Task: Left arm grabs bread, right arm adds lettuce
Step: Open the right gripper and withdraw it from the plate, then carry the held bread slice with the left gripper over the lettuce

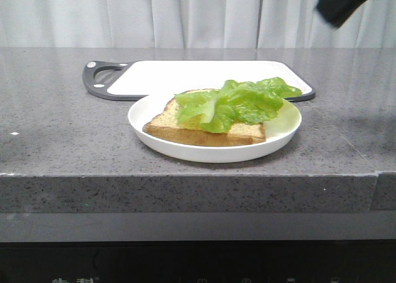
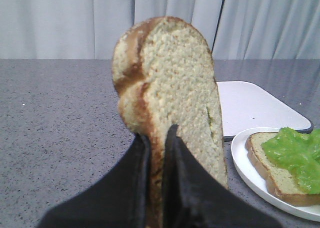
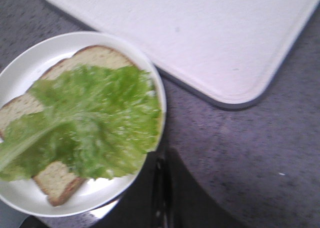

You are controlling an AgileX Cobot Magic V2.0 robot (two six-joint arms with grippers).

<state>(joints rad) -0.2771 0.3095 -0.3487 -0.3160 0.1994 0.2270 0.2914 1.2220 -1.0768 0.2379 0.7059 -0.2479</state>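
The bread (image 1: 204,133) lies flat on a white plate (image 1: 210,154), with the lettuce (image 1: 238,102) spread over it. My left gripper (image 2: 157,135) is out of the front view; it is shut on a second bread slice (image 2: 170,73) with a darker dimple in its crust, held upright above the counter, left of the plate (image 2: 245,168). The right arm (image 1: 340,4) is high at the far right. My right gripper (image 3: 162,160) is shut and empty, above the plate's rim (image 3: 30,63), beside the lettuce (image 3: 90,118) and bread (image 3: 97,58).
A white cutting board (image 1: 185,75) with a black rim and handle lies just behind the plate. It also shows in the left wrist view (image 2: 250,106) and the right wrist view (image 3: 200,33). The grey counter's front edge (image 1: 185,178) is close to the plate.
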